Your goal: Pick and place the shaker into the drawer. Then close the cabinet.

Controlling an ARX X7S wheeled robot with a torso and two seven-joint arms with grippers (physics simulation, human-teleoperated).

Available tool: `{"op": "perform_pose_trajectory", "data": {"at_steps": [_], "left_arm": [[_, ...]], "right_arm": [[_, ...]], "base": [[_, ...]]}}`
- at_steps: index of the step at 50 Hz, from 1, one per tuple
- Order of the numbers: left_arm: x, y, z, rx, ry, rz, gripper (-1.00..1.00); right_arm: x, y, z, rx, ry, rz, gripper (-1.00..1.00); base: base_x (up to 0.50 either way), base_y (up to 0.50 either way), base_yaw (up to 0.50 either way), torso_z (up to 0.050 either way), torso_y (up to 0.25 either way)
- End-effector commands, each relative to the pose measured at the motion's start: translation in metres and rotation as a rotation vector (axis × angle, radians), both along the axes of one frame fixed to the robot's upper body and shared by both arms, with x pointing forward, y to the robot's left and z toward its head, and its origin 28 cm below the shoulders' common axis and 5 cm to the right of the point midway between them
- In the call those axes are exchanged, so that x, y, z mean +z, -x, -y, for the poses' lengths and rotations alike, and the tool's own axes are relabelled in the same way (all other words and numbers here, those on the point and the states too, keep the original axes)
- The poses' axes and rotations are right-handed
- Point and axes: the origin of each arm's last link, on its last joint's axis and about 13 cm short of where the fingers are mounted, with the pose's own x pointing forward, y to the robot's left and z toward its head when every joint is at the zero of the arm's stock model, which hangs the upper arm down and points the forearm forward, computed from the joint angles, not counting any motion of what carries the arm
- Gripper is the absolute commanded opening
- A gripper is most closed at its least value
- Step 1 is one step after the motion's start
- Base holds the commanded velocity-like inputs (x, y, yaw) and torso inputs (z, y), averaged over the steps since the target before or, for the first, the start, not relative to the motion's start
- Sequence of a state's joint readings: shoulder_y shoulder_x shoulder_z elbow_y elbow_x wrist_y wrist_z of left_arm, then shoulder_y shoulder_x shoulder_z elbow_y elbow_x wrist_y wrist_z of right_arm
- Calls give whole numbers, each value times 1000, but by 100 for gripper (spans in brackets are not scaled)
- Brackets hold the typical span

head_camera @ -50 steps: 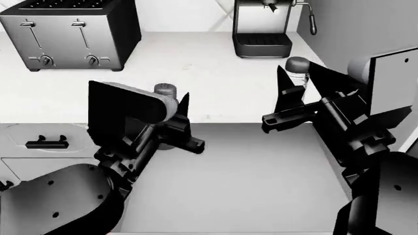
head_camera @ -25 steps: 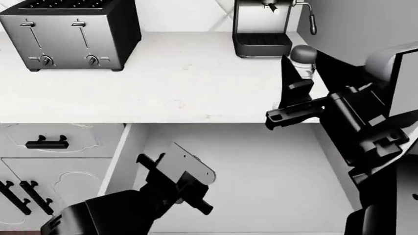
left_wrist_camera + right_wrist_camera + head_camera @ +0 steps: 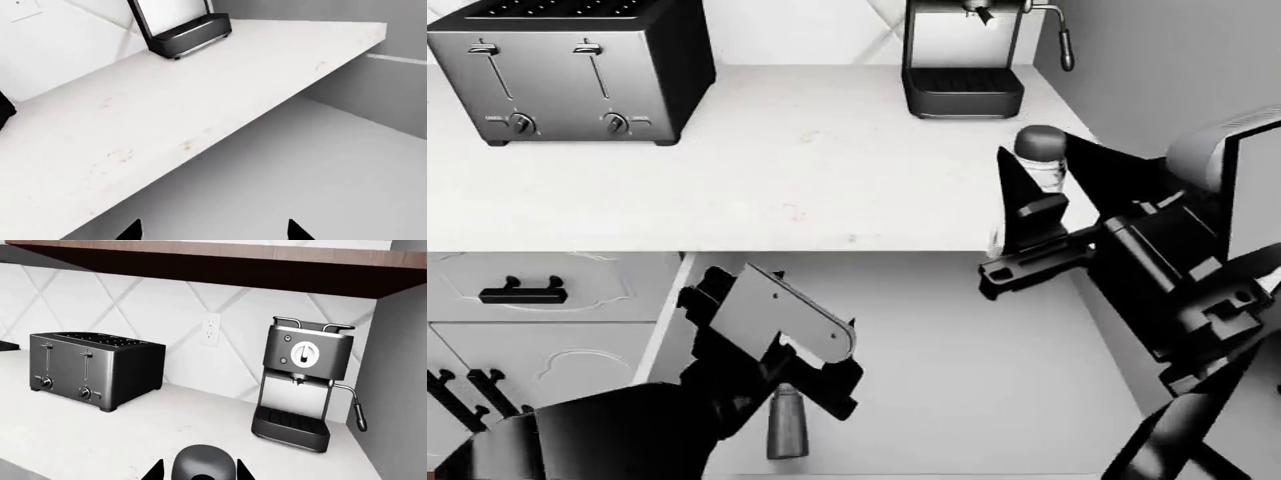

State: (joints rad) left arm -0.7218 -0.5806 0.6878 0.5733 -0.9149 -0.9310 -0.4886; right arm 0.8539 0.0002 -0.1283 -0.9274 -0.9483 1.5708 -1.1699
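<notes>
The shaker [image 3: 1041, 148], with a grey domed cap and a pale body, stands upright between the fingers of my right gripper [image 3: 1038, 165], at the counter's right front corner. In the right wrist view its cap [image 3: 203, 461] fills the gap of the right gripper [image 3: 200, 473], with a fingertip close on each side. The drawer [image 3: 988, 350] stands pulled out below the counter edge, wide and white inside. My left gripper [image 3: 777, 335] hangs over the drawer's left part. Its fingertips [image 3: 131, 231] are spread wide over the drawer floor [image 3: 300, 165] and hold nothing.
A grey cylinder [image 3: 785, 425] lies on its side on the drawer floor under my left arm. A toaster [image 3: 574, 65] stands at the counter's back left and a coffee machine [image 3: 968, 55] at the back right. Ornate drawer fronts with black handles [image 3: 521, 292] are at the left.
The grey cylinder now shows on the drawer floor. My left arm has risen a little over the drawer. The right gripper has come down and nearer with the shaker.
</notes>
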Motion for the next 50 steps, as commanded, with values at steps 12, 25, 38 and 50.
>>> {"op": "perform_pose_trajectory", "data": {"at_steps": [12,25,38,50], "left_arm": [[85,49,-21,45,144,343,100],[88,60,-26,49,173,364,100],[81,65,-32,73,177,357,100],[77,67,-35,89,188,342,100]], "right_arm": [[-37,-6,-25,167,269,-389,-100],[-43,-31,-35,207,388,-550,-100],[-45,-54,-37,184,431,-681,-100],[-98,-64,-35,154,369,-853,-100]], "base": [[0,0,0,0,0],[0,0,0,0,0],[0,0,0,0,0],[0,0,0,0,0]]}}
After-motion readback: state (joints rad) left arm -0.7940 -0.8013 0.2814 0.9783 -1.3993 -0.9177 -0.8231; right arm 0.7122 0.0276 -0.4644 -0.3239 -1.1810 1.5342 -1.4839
